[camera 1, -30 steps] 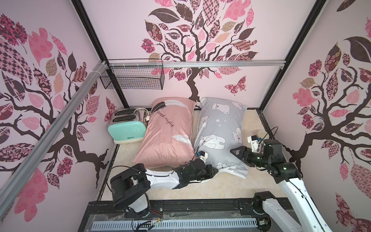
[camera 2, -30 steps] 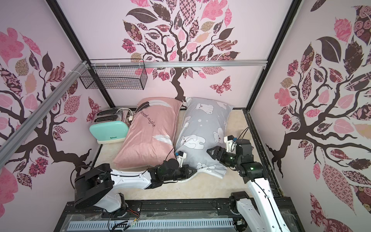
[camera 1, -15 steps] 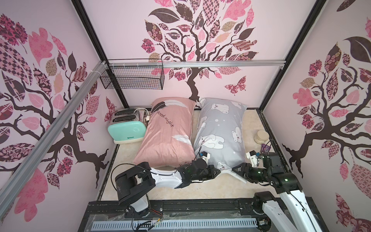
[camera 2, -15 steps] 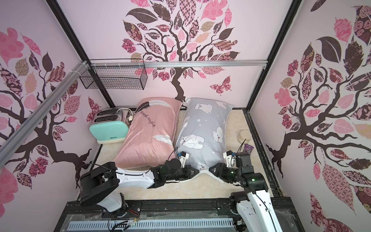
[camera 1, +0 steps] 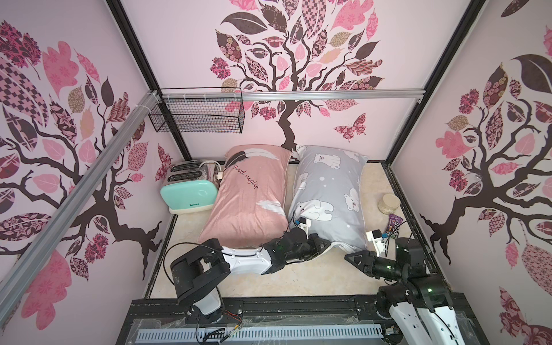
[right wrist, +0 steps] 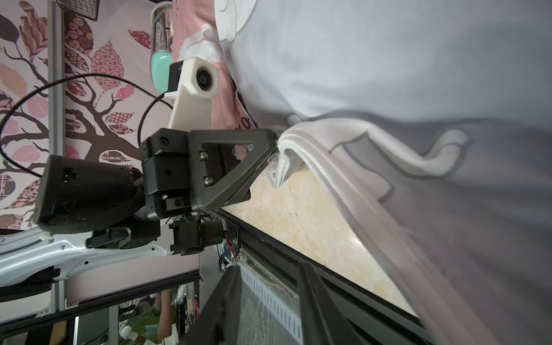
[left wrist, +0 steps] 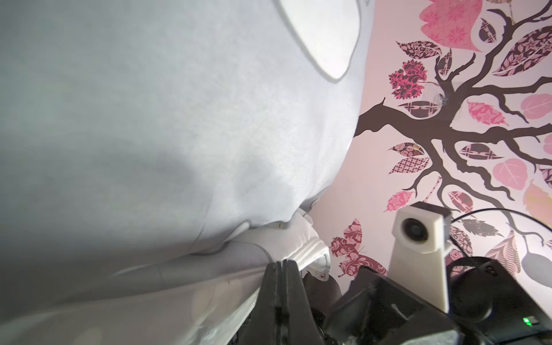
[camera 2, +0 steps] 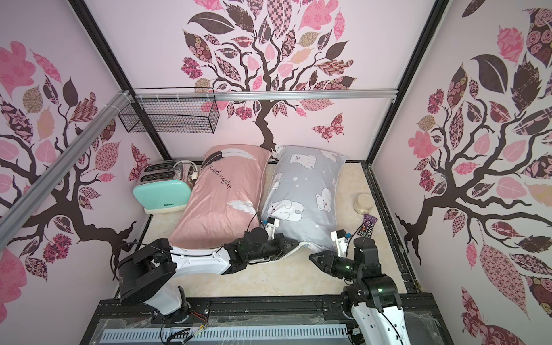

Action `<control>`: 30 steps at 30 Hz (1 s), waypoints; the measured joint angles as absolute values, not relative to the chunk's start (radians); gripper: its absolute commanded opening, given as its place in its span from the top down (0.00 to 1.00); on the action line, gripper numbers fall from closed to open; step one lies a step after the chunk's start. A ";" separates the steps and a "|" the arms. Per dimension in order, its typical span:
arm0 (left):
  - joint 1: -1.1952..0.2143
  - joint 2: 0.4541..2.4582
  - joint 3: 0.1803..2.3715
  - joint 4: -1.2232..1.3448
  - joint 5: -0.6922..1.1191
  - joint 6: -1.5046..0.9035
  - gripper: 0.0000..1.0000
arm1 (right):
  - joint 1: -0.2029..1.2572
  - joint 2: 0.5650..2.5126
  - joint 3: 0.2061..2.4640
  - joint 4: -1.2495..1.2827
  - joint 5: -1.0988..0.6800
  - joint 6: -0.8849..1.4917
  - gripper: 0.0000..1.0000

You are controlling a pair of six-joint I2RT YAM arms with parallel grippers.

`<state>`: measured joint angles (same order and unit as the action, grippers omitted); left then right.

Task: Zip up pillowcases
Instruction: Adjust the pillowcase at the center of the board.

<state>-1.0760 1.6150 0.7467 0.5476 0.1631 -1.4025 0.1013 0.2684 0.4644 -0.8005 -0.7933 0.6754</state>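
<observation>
Two pillowcases lie side by side in both top views: a pink one (camera 1: 251, 197) (camera 2: 224, 194) with "good night" script and a grey one (camera 1: 328, 185) (camera 2: 304, 185) with white polar bears. My left gripper (camera 1: 327, 246) (camera 2: 295, 243) (left wrist: 282, 264) is shut on the white folded edge at the grey pillowcase's near left corner (right wrist: 286, 149). My right gripper (camera 1: 348, 257) (camera 2: 312, 256) (right wrist: 268, 268) hovers over the bare tabletop just in front of that pillowcase's near edge. Its jaws stand apart with nothing between them. I cannot make out the zipper pull.
A mint toaster (camera 1: 189, 198) stands left of the pink pillowcase, under a wire basket (camera 1: 198, 118) on the back wall. A lidded jar (camera 1: 389, 203) and a purple snack packet (camera 1: 394, 225) sit by the right wall. The black front rail (camera 1: 268, 304) borders the table.
My right gripper has come off the grey pillowcase's near right corner, dropped toward the front of the table and narrowed its jaws. The pillowcase now lies flatter. My left gripper keeps its grip.
</observation>
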 measured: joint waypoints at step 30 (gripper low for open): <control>-1.088 1.648 0.864 0.508 0.163 -1.483 1.00 | 0.413 0.462 0.163 0.007 -0.559 1.000 0.59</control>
